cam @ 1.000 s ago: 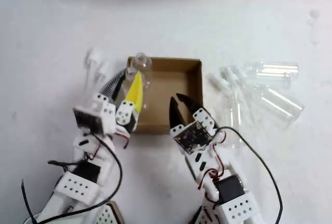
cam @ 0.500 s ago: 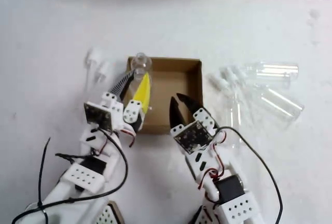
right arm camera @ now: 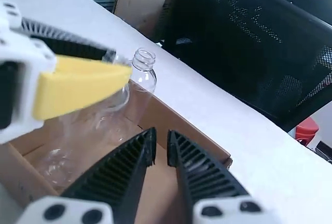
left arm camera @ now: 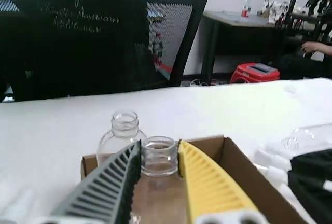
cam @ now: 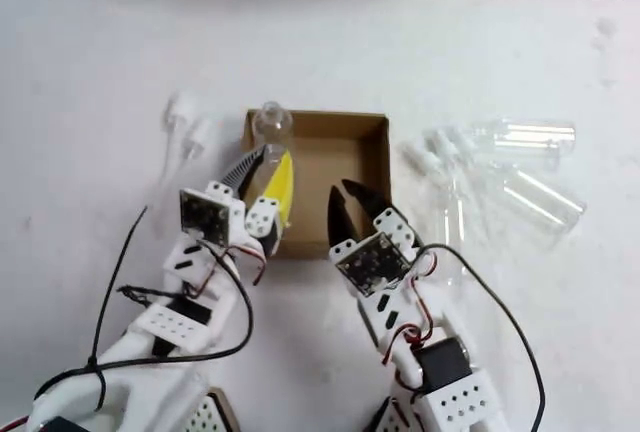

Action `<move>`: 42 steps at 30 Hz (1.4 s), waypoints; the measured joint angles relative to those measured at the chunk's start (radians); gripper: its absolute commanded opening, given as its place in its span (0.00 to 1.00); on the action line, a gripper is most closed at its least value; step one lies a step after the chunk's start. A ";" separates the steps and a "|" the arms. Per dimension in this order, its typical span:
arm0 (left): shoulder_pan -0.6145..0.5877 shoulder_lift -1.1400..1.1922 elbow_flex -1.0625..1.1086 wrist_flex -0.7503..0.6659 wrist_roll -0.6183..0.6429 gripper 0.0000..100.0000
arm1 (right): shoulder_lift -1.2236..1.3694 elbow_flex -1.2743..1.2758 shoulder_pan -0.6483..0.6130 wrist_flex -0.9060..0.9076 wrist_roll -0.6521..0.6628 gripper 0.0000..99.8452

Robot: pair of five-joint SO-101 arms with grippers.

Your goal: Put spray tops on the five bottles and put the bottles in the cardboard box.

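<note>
Left end effector (left arm camera: 159,153) clamps a bottle (left arm camera: 155,195) inside the cardboard box (left arm camera: 249,180).

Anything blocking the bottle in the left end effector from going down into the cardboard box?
Nothing visible does. The bottle in the left end effector hangs over the cardboard box's open floor; a second bottle stands at the far corner.

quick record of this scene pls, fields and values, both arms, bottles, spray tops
left gripper: shut on the held bottle at its neck, over the cardboard box
right gripper: fingers slightly apart, empty, at the box's near side
second bottle: upright, no top, at the box's far left corner; inside or outside unclear
loose bottles: lying on the table right of the box
spray tops: left of the box; more by the loose bottles
tops fitted: none seen
</note>
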 measured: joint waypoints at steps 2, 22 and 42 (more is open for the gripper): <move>-0.002 0.003 0.026 -0.057 -0.005 0.02 | 0.000 0.000 0.000 -0.002 0.002 0.03; -0.009 0.011 0.040 -0.077 -0.097 0.03 | 0.000 0.000 -0.002 -0.002 0.000 0.03; -0.044 0.011 0.044 -0.077 -0.095 0.03 | 0.000 0.000 -0.002 -0.002 0.000 0.03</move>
